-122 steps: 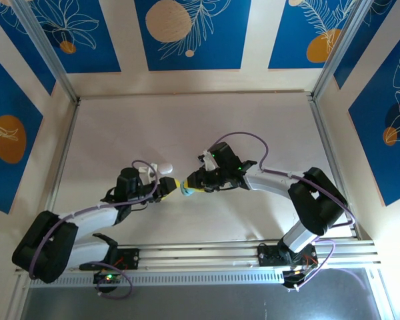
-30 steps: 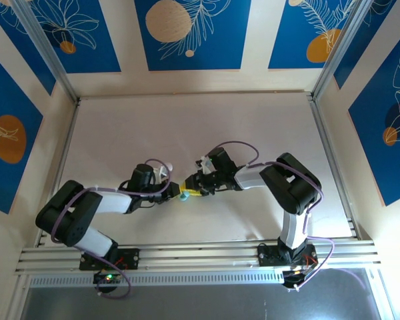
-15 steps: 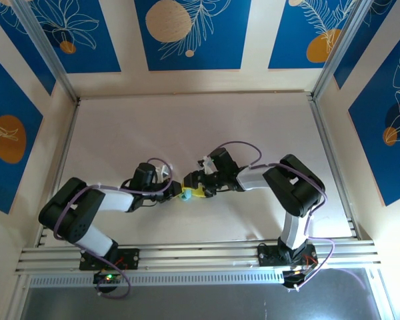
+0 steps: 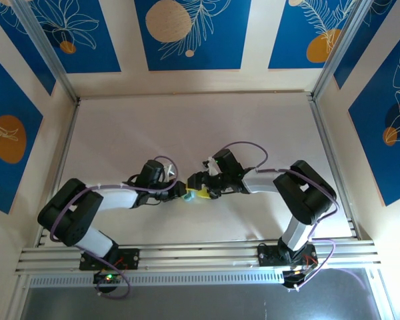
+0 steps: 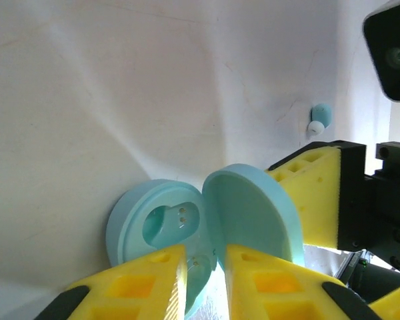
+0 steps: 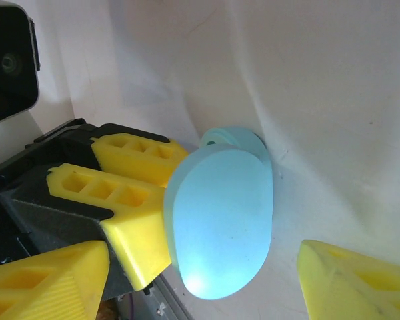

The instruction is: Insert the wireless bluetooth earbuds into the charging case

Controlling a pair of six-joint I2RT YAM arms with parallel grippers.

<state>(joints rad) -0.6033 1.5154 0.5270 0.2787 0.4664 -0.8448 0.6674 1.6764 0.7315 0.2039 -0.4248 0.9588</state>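
earbuds are not in the charging case [image 5: 160, 223] yet. its two wells, just ahead of the left claw [image 5: 207, 283] fingertips, sit empty. one pale blue earbud [image 5: 318, 119] lies on the table [image 5: 120, 100] well beyond those tips, off to their right and past the raised lid [image 5: 253, 213].

your left claw is nearly pressed together but opening over the open case with nothing pinched between its fingertips, one finger on the base side and one on the lid side. your right claw [image 6: 203, 267] is spread wide with the lid's back between its fingers, one finger close by it and the other well apart.

watch three things:
- your left claw has no grip at the hinge, so a nudge from the right claw could twist the case or tip it.
- with nothing pressing on the lid, it could fall shut over the wells.
- the earbud is tiny and rounded, so closing on it off-centre could flick it across the table.
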